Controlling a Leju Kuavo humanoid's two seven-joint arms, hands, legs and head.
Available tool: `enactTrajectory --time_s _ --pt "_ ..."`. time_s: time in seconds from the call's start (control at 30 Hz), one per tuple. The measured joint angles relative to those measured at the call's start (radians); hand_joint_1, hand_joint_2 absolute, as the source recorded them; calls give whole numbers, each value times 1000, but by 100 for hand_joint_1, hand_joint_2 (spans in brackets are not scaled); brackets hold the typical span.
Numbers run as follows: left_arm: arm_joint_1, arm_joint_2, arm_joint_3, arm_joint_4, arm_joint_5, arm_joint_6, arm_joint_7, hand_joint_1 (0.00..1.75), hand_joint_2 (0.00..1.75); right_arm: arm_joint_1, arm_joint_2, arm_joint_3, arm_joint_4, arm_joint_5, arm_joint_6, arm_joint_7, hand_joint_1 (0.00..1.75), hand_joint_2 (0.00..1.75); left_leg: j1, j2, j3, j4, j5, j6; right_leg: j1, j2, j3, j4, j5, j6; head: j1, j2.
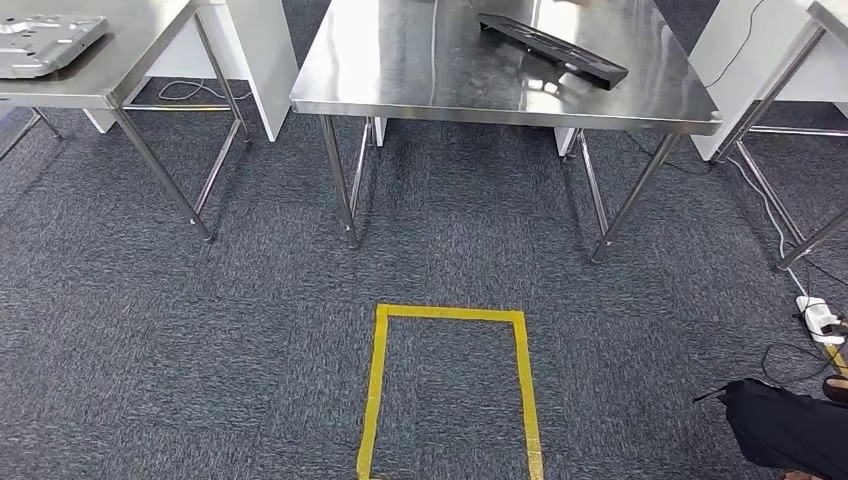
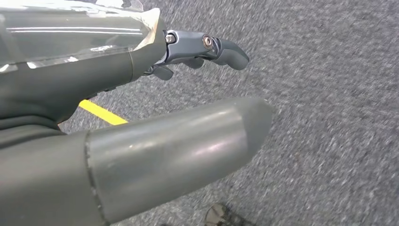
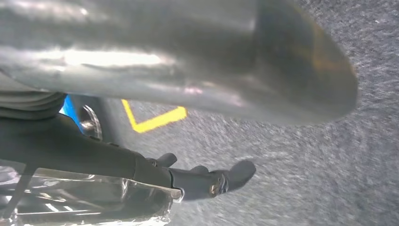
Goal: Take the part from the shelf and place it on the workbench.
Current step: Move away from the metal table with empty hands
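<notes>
No legible text, label, brand, number or sign appears on the worktop (image 1: 420,85), the carpet (image 1: 200,330) or its yellow tape outline (image 1: 378,380).

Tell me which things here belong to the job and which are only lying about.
Job:
steel workbench
black part lying on it, likely the part
left hand and right hand, both empty

Lying about:
grey plate on the left table
yellow floor tape
white power strip

A long black part (image 1: 555,48) lies on the steel workbench (image 1: 420,80).
</notes>
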Motion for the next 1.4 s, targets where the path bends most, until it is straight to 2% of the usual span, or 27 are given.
enactTrajectory --time_s 0.03,0.07,0.13,0.17,0.2,0.27,0.3,0.33,0.4,0.43,0.53,0.6,0.67,0.7,0.77,0.83,0.9,0.97,1.03,1.1,1.17,1.2,1.23,1.27,1.3,1.37,1.4 --pt "1 0 -2 0 0 0 0 0 0 1 0 0 1 0 -1 0 0 0 2 -2 -8 12 -23 -7 -2 -2 -12 1 13 -10 -1 0" --pt "3 0 -3 0 0 0 1 0 0 2 0 0 2 0 -1 0 0 0 4 -5 -18 41 -67 -14 -4 -5 -25 0 28 -18 -3 0" --pt "5 0 -5 1 1 0 2 0 0 4 0 0 3 -1 -2 0 0 0 8 -7 -45 157 -184 -24 -3 -10 -58 4 54 -27 -8 0" --pt "5 0 -6 1 1 0 3 0 0 4 1 0 3 -1 -2 0 0 0 9 -8 -56 224 -218 -28 -2 -12 -77 9 66 -28 -10 0" --pt "5 1 -6 1 1 0 3 0 0 4 1 0 4 -1 -2 0 0 0 10 -8 -58 277 -223 -30 -1 -12 -97 18 77 -26 -10 0" --pt "5 1 -7 1 1 0 3 0 0 4 2 0 4 -1 -2 0 0 0 10 -10 -20 294 -174 -28 -1 -13 -139 42 92 -22 -10 0" --pt "4 1 -7 1 1 0 3 0 0 4 2 0 4 -1 -2 0 0 0 10 -11 24 252 -149 -25 -1 -13 -157 56 98 -19 -11 0" --pt "3 2 -8 1 1 0 3 0 0 3 2 0 4 -1 -2 0 0 0 9 -12 82 184 -145 -21 0 -12 -174 69 102 -15 -11 0" --pt "-1 2 -10 0 0 1 3 0 0 2 3 0 4 -1 -3 -1 0 0 6 -16 172 56 -174 -10 3 -13 -196 87 112 -4 -10 0" --pt "-2 2 -10 0 -1 1 3 0 0 1 3 0 4 -2 -5 -1 0 0 3 -17 191 21 -189 -4 4 -14 -203 91 120 3 -11 0" --pt "1 1 -11 2 -9 4 9 0 0 2 2 0 5 -4 -20 -2 0 0 2 -11 164 2 -168 21 1 -12 -226 102 127 17 -12 0" --pt "2 2 -12 3 -19 4 17 0 0 5 2 -1 6 -7 -31 -1 0 0 7 -6 131 -3 -138 35 -1 -6 -257 169 59 11 -7 0" --pt "2 3 -17 3 -30 4 23 0 0 7 3 -2 6 -12 -34 2 0 0 5 -5 95 -3 -110 38 -3 -2 -291 293 -31 5 0 0" --pt "2 2 -21 4 -35 3 24 0 0 7 3 -3 7 -15 -33 3 0 0 5 -3 76 -2 -95 37 -4 -1 -296 350 -53 10 2 0" --pt "2 1 -29 4 -44 1 25 0 0 8 4 -7 7 -22 -32 3 0 0 4 0 39 0 -67 34 -6 -1 -267 383 -34 31 3 0" --pt "0 0 -36 4 -53 -5 23 0 0 8 4 -12 7 -28 -36 3 0 0 4 1 12 2 -39 27 -7 0 -171 282 6 44 3 0" --pt "-2 -3 -46 4 -68 -13 20 0 0 5 3 -19 7 -40 -49 6 0 0 0 0 -4 6 -15 17 -5 1 -48 107 -2 33 4 0" --pt "-3 -5 -59 4 -85 -18 21 0 0 4 4 -31 7 -54 -60 8 0 0 -2 1 -13 4 7 3 0 1 4 13 -21 13 3 0" --pt "-3 -5 -68 4 -98 -24 28 0 0 9 7 -42 8 -64 -67 2 0 0 4 -1 -20 2 12 -11 -1 -1 -11 12 -10 -7 1 0" --pt "0 -4 -76 4 -104 -33 36 0 0 14 8 -52 8 -73 -71 -6 0 0 8 -5 -40 55 -55 -24 -3 -4 -28 12 13 -22 -1 0" --pt "1 -4 -83 4 -109 -38 41 0 0 15 10 -62 8 -79 -75 -11 0 0 10 -7 -77 185 -156 -34 -1 -6 -50 15 31 -29 -5 0" --pt "1 -4 -85 4 -111 -40 42 0 0 16 12 -66 8 -80 -76 -13 0 0 10 -7 -92 250 -182 -37 1 -6 -61 17 39 -30 -6 0" --pt "1 -4 -86 4 -113 -42 44 0 0 17 13 -69 8 -82 -77 -16 0 0 10 -7 -93 291 -187 -37 3 -7 -72 20 45 -29 -6 0" --pt "1 -3 -87 4 -114 -45 45 0 0 19 14 -72 8 -83 -77 -19 0 0 10 -7 -74 291 -173 -35 4 -7 -81 23 50 -28 -6 0" --pt "2 -3 -87 4 -114 -48 46 0 0 21 14 -75 8 -84 -78 -22 0 0 10 -7 -31 247 -151 -31 6 -7 -86 27 52 -27 -6 0" --pt "0 -1 -88 4 -114 -52 46 0 0 21 16 -82 8 -84 -79 -26 0 0 7 -10 84 96 -124 -15 9 -7 -92 33 55 -25 -6 0" --pt "-1 0 -88 4 -113 -52 46 0 0 20 17 -84 8 -83 -79 -28 0 0 4 -11 124 39 -121 -6 11 -8 -93 35 56 -22 -6 0"
